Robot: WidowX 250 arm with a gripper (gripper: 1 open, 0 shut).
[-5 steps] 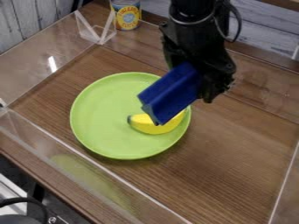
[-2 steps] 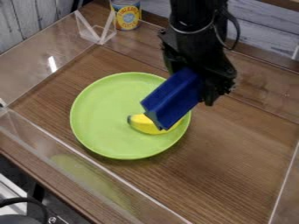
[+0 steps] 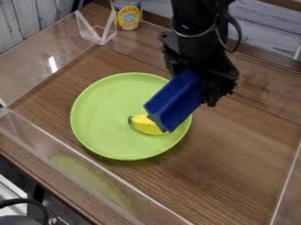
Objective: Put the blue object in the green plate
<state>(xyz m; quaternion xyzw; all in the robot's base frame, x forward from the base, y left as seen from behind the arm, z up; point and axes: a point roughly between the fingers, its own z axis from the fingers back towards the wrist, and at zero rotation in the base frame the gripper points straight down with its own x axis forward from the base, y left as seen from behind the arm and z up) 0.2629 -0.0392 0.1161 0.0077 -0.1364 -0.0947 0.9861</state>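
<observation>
Camera view, looking down at an angle on a wooden table (image 3: 241,167) enclosed by low clear plastic walls (image 3: 30,145). A black robot arm (image 3: 198,22) descends from the upper edge of the frame and ends in a black gripper (image 3: 202,81) whose fingers are closed on the upper end of the blue object (image 3: 174,101). This deep-blue rectangular block is held tilted, its upper end at the gripper and its lower end pointing down and to the left in the frame, over the right part of the green plate (image 3: 100,114). Whether the lower end touches the plate or hangs just above it cannot be told. The green plate is a large round lime-green dish with a shallow raised rim, resting flat on the table left of centre. A yellow banana (image 3: 143,124) lies on the plate near its right rim, partly hidden behind the lower end of the blue block. At the back, beyond the plastic wall, stands a yellow can (image 3: 127,15) with a printed label, next to a clear triangular stand (image 3: 97,31).
</observation>
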